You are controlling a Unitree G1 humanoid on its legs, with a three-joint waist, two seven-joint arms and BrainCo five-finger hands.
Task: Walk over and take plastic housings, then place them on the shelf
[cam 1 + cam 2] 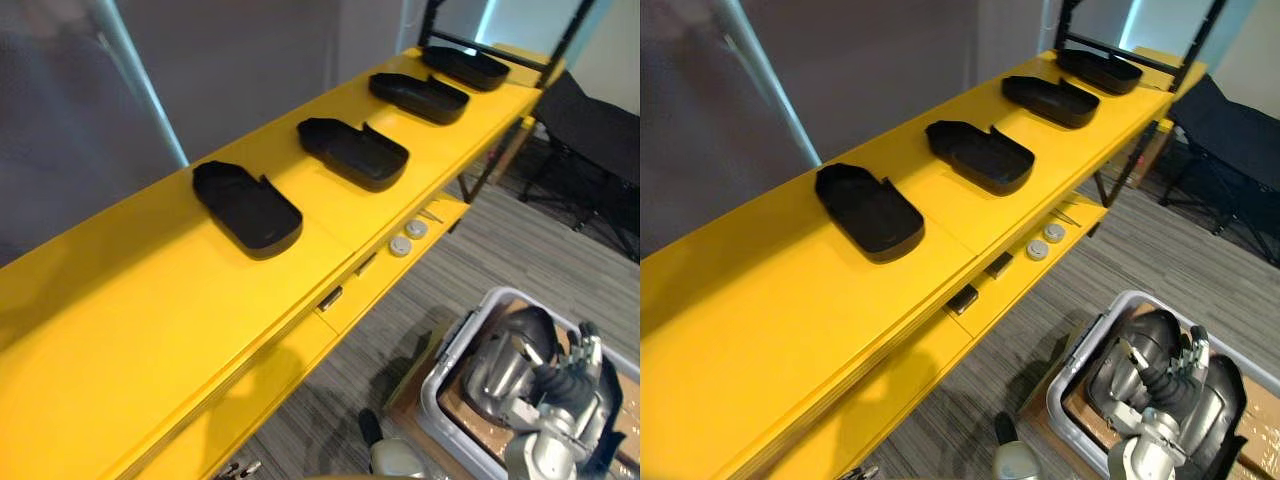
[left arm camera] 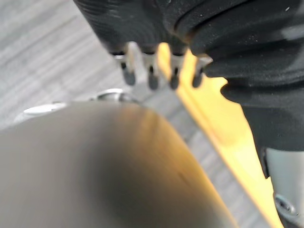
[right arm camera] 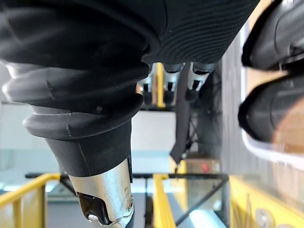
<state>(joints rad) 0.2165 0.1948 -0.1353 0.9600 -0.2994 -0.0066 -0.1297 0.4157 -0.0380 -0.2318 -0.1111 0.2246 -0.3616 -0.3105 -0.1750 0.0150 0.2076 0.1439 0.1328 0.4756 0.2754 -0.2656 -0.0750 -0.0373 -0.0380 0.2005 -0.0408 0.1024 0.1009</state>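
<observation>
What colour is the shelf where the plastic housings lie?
The shelf is bright yellow; left eye view shows it best.

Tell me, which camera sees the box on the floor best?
The right eye view: the grey bin shows its rim and the dark housings inside, partly behind the right hand. The left eye view shows nearly the same; the right wrist view catches a strip of rim.

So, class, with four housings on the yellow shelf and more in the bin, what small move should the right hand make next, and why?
Probably lower the right hand onto the housing in the bin: its fingers look open and empty, and it is still held high, well short of the housing.
</observation>
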